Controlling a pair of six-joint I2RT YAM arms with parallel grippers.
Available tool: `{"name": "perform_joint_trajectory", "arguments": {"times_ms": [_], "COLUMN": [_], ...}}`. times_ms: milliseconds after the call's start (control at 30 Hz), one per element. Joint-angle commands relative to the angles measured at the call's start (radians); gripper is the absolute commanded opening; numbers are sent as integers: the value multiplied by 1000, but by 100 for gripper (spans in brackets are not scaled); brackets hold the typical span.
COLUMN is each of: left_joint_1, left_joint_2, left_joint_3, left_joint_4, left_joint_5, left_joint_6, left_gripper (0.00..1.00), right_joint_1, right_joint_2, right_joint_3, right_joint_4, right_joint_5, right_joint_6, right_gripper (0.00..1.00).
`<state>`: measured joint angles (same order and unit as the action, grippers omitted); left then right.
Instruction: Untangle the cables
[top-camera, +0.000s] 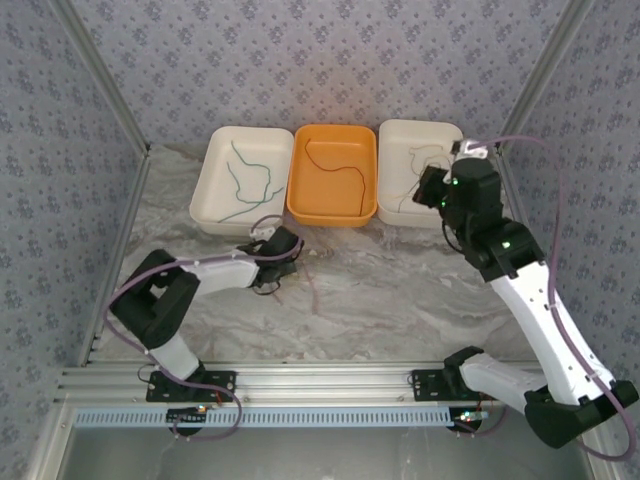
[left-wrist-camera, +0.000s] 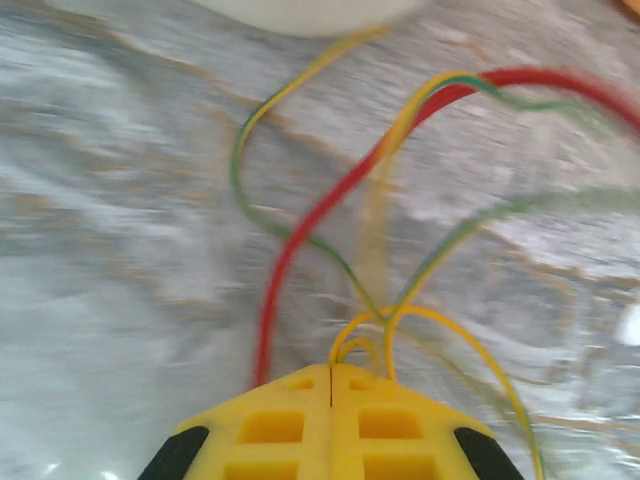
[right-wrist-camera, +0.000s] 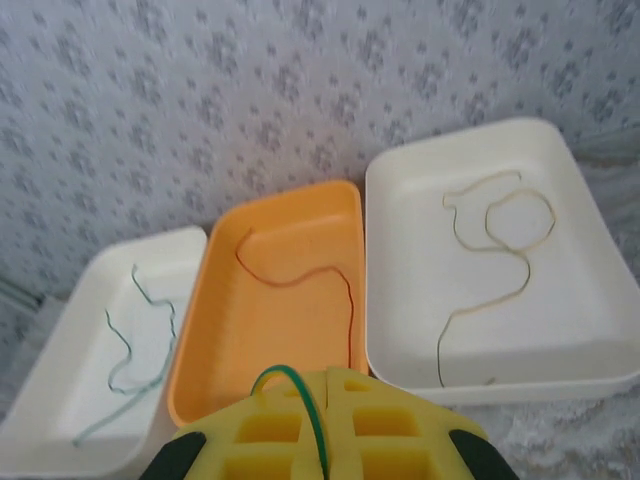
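My left hand (left-wrist-camera: 330, 375) lay low over the worktop (left-wrist-camera: 120, 200), its pads pressed together with no gap, pinching the tangled cables (left-wrist-camera: 290, 260) — red, green and yellow strands that looped out ahead of it across the marbled surface, crossing one another. My right hand (right-wrist-camera: 325, 378) hung above the trays, also closed, with a green cable (right-wrist-camera: 290, 372) arching out from between its pads. Beyond it the trays held loose strands: two green wires (right-wrist-camera: 170, 335) in the left white tray (right-wrist-camera: 60, 390), a red wire (right-wrist-camera: 290, 284) in the orange tray (right-wrist-camera: 260, 340), and a yellow-tan wire (right-wrist-camera: 520, 280) — partly curled into a loop — in the right white tray (right-wrist-camera: 580, 320).
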<state>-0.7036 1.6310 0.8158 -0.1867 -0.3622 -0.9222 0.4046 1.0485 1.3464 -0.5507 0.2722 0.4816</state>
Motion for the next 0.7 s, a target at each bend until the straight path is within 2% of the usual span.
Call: {"name": "perform_joint_trajectory", "arguments": {"times_ms": [0, 167, 300, 467, 667], "left_joint_1": [43, 156, 198, 206, 258], "left_joint_2": [-125, -242, -279, -303, -362], "left_joint_3": [-47, -111, -120, -113, -129], "left_joint_4": [-85, -83, -58, -79, -126], "left_joint_5": [-80, -11, 49, 65, 55], "left_joint_6": [45, 106, 139, 137, 139], "left_gripper": [0, 0, 0, 0, 0], "right_joint_1": [-51, -148, -137, -92, -118], "right_joint_2": [-7, 7, 46, 38, 34], "right_joint_3": [67, 147, 178, 175, 271], "right_joint_4": [-72, -77, -79, -82, -126], "right_joint_5": [-13, -67, -128, -85, -33], "right_joint_6": [-16, 7, 18, 6, -12], "right_gripper": [0, 0, 0, 0, 0]}}
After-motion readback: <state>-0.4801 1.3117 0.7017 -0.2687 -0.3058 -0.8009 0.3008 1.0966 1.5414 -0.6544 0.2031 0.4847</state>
